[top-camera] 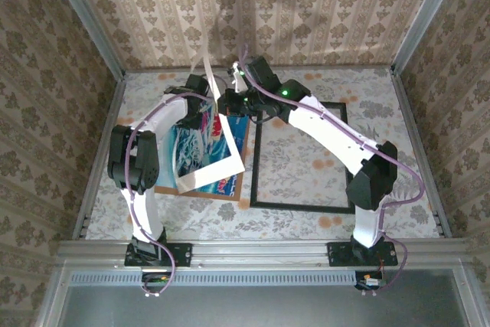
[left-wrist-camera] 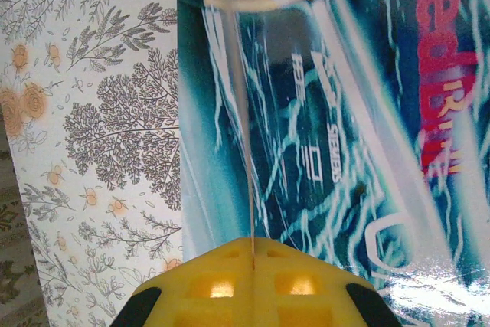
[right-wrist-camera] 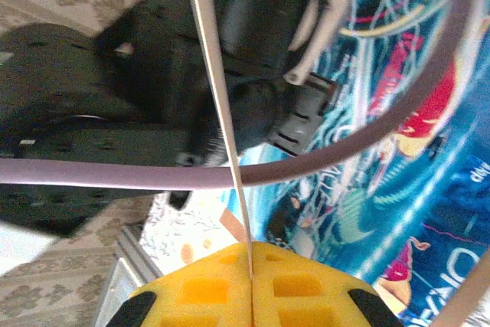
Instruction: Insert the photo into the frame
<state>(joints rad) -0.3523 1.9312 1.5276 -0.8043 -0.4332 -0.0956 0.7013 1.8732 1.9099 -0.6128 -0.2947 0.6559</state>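
From above, a cream open-centred border is off the table and curling, its top edge held up at about 12 o'clock and the rest drooping over the photo, which lies flat on a brown board (top-camera: 222, 193). The left gripper (top-camera: 205, 88) and right gripper (top-camera: 230, 102) meet at that top edge, close beside each other. The frame (top-camera: 298, 207) lies flat at 3 o'clock from the photo, just beside the board, its long axis running 12 to 6 — so the sheet probably has to travel toward 3 o'clock, and the right arm is the nearer one to it. In the left wrist view, the left gripper (left-wrist-camera: 253, 254) has its yellow fingers pressed together on the thin edge of the border (left-wrist-camera: 321, 151), which runs away toward 12 o'clock; on the blue print beyond, red letters look like "Red Bull" and small white ones read "SIEMENS". In the right wrist view, the right gripper (right-wrist-camera: 249, 254) likewise pinches the cream border, with a purple cable (right-wrist-camera: 321, 158) crossing in front — other lettering there is too blurred to read.
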